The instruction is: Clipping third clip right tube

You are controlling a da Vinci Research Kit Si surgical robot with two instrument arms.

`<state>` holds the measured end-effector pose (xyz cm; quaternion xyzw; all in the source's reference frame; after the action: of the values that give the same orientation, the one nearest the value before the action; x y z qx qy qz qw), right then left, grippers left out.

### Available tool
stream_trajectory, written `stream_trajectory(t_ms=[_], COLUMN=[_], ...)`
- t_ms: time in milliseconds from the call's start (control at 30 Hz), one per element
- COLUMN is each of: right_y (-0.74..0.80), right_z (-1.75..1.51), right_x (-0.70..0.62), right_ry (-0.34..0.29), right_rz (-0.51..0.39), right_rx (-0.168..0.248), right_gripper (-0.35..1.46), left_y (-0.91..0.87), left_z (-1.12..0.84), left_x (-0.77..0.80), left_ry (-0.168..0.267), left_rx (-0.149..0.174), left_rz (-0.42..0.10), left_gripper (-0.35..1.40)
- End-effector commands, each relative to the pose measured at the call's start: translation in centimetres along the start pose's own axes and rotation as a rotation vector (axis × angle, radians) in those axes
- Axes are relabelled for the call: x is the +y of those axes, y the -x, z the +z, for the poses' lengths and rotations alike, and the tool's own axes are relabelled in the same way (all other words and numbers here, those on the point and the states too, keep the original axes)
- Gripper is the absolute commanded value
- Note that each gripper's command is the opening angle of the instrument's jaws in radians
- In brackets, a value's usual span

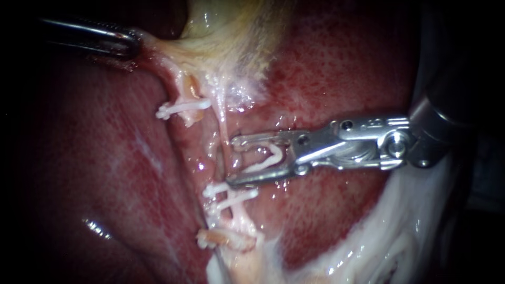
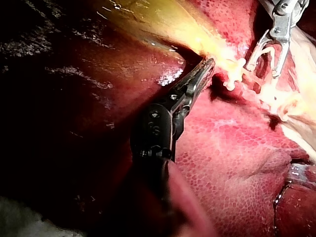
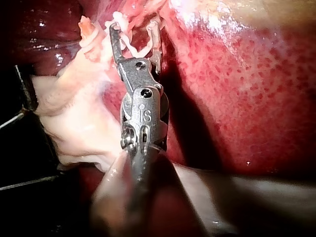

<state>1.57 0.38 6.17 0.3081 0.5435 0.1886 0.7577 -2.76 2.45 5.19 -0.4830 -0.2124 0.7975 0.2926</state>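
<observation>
White clip point(image 1: 268, 158) gripped in my R instrument point(image 1: 231, 160) jaws, right tube point(image 1: 224, 126) crosswise at tips; L instrument point(image 1: 129, 44) clamps gallbladder point(image 1: 231, 26).

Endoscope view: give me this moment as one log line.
left instrument: shut on pale tissue | right instrument: holds open clip at tube | clip not yet closed

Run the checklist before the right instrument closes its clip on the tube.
1. Clip seated in the right instrument, jaws standing apart: ok.
2. Tube fully between those jaws: not ok, it looks to lie just at their tips.
3. Lower jaw apart from the two clips already on the tube: cannot tell, very close.
4. Left instrument holding the pale tissue taut: ok.
5. Nothing but tube in the bite: cannot tell.
</observation>
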Motion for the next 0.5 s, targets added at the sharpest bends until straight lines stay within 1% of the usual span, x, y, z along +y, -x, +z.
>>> stream_trajectory(t_ms=[33,133,300,433,500], right_y=[0.01,0.04,0.10,0.10,0.08], right_z=[0.01,0.05,0.18,0.29,0.33], right_x=[0.01,0.05,0.16,0.21,0.22], right_ry=[-0.002,-0.026,-0.072,-0.114,-0.132], right_rz=[0.005,0.043,0.086,0.140,0.159], right_rx=[0.002,0.017,0.037,0.080,0.093], right_gripper=[0.46,0.47,0.48,0.48,0.48], left_y=[0.00,0.00,0.00,0.00,0.00], left_z=[0.00,0.00,0.00,0.00,0.00], left_x=[0.00,0.00,0.00,0.00,0.00], left_ry=[0.000,0.000,0.000,0.000,0.000], left_rx=[0.000,0.000,0.000,0.000,0.000], left_rz=[0.000,0.000,0.000,0.000,0.000], left_gripper=[-0.35,-0.35,-0.35,-0.35,-0.35])
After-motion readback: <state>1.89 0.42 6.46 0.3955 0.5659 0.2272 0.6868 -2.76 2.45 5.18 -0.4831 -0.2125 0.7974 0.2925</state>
